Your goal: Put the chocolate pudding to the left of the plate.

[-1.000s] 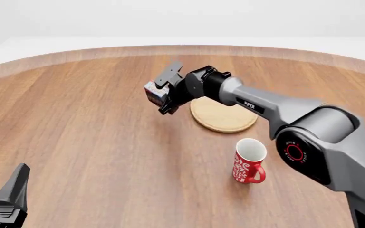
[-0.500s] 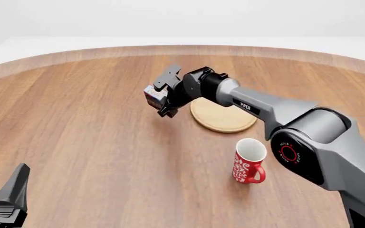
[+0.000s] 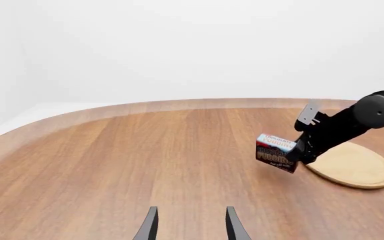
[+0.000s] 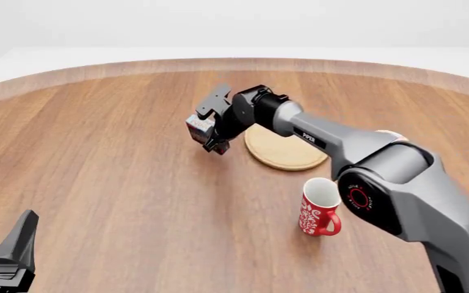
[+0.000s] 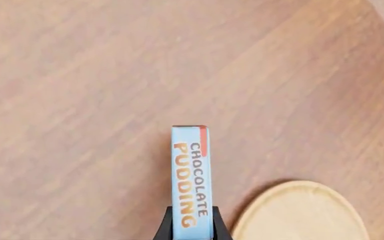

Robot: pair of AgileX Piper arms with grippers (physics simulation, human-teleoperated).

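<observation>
We see a plain pale backdrop behind everything, white and featureless, with a light ledge running along the far side. Below it spreads the bench (image 4: 96, 159), a broad surface of warm brown wood grain with a curved far edge and a lighter band along that rim. Our right arm (image 4: 397, 189), grey and bulky, reaches across the bench from the right toward its middle. The plate (image 4: 283, 149), a flat round light-wood disc, lies on the bench just beyond a red patterned mug (image 4: 320, 207), which stands upright nearer to us. Our right gripper (image 4: 210, 127) has its fingers closed on the chocolate pudding (image 4: 198, 127), pinching the small box by its broad faces; the box hangs tilted above the wood, just left of the plate's rim and clear of it. Our left gripper (image 3: 190, 225) sits low at the near left corner of the bench, well apart from the rest, its fingers (image 3: 150, 227) parted with nothing between them.
</observation>
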